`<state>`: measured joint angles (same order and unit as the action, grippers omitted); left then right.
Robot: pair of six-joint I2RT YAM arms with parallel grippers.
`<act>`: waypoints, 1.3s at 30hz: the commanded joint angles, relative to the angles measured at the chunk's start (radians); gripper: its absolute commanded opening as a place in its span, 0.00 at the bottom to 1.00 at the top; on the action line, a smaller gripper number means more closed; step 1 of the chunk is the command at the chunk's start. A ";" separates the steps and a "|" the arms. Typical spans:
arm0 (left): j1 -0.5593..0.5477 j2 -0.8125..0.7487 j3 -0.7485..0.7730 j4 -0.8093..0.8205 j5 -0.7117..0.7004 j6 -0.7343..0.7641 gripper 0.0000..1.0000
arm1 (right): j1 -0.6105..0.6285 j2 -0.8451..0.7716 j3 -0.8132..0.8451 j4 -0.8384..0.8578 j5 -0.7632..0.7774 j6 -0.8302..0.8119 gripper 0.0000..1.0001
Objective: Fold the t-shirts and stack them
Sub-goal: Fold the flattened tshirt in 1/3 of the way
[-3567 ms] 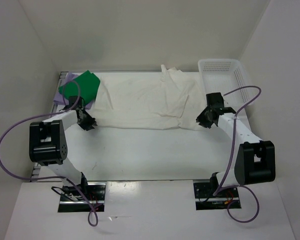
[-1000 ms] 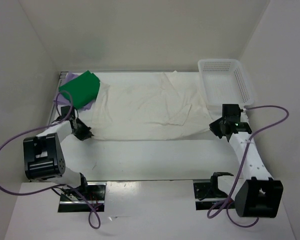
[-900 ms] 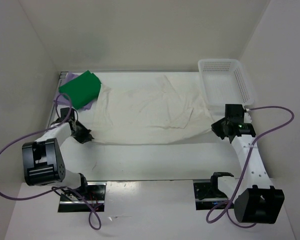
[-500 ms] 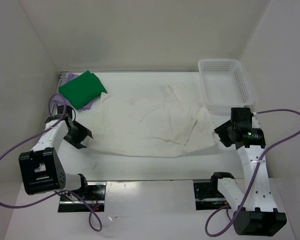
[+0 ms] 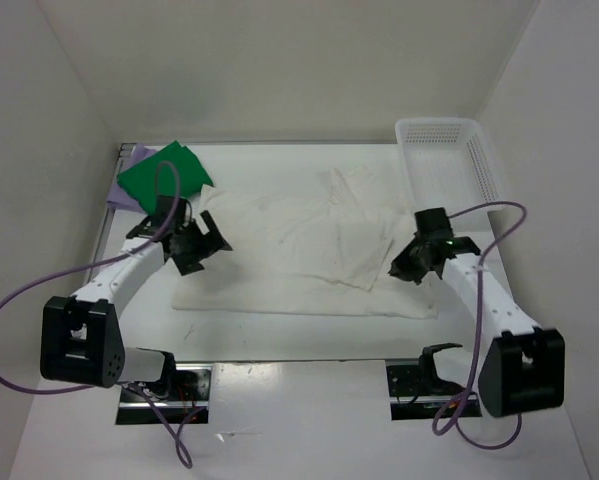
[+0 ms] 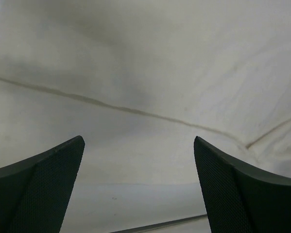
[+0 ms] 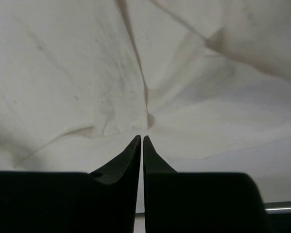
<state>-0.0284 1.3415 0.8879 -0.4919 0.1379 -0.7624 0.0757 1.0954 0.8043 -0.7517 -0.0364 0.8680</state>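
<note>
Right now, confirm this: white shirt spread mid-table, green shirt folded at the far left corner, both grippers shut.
Wrong on one count: only the right gripper is shut. The left wrist view shows the left gripper open, fingers wide apart over the white shirt. The rest stands: white shirt spread mid-table, green shirt folded at the far left corner.

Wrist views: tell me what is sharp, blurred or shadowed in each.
Left wrist view: the white shirt looks soft, with a dim shadow upper left; the left fingers show clear mesh texture. Right wrist view: the creases are crisp, the right fingers plain black silhouettes.
</note>
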 commanded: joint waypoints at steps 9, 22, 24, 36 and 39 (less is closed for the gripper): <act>-0.255 0.002 -0.139 0.196 0.003 -0.063 1.00 | 0.306 0.254 -0.100 0.351 -0.046 0.111 0.37; -0.265 -0.192 -0.277 0.235 0.230 -0.189 1.00 | 0.306 0.136 -0.185 0.275 0.088 0.160 0.34; -0.310 -0.222 -0.337 0.311 0.346 -0.259 1.00 | 0.306 0.136 -0.194 0.275 0.089 0.160 0.34; -0.441 -0.501 -0.333 0.194 0.161 -0.249 1.00 | 0.306 0.158 -0.194 0.275 0.118 0.190 0.34; -0.450 -0.501 -0.320 0.194 0.121 -0.227 1.00 | 0.306 0.167 -0.194 0.275 0.127 0.190 0.32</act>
<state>-0.4637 0.8448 0.5247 -0.2790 0.3225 -1.0203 0.3794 1.2510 0.6170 -0.4713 0.0502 1.0393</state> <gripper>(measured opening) 0.998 0.327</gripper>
